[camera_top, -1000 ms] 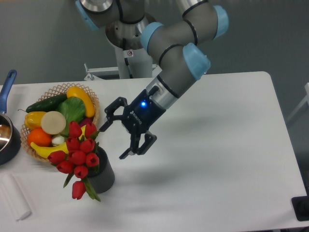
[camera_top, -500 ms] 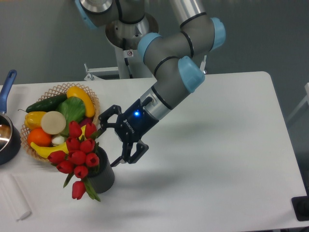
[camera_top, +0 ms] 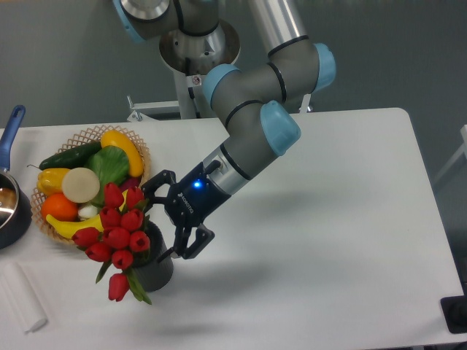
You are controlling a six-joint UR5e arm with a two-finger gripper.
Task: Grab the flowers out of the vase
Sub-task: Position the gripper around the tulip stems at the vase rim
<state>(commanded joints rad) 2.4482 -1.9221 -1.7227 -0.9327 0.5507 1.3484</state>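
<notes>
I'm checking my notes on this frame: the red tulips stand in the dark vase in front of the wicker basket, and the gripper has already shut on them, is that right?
Not quite. In the camera view the gripper is open, its fingers spread beside the flowers, not shut on them. The rest holds: the red tulips stand in the dark vase in front of the wicker basket.

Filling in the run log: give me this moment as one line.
phase: approach | gripper: open, beside tulips, no grasp | tulips: in vase | vase: upright on table

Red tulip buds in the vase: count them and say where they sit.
About 10 red tulip buds, some maybe hidden: clustered above the vase, one drooping low at front left, the top ones against the wicker basket.
</notes>
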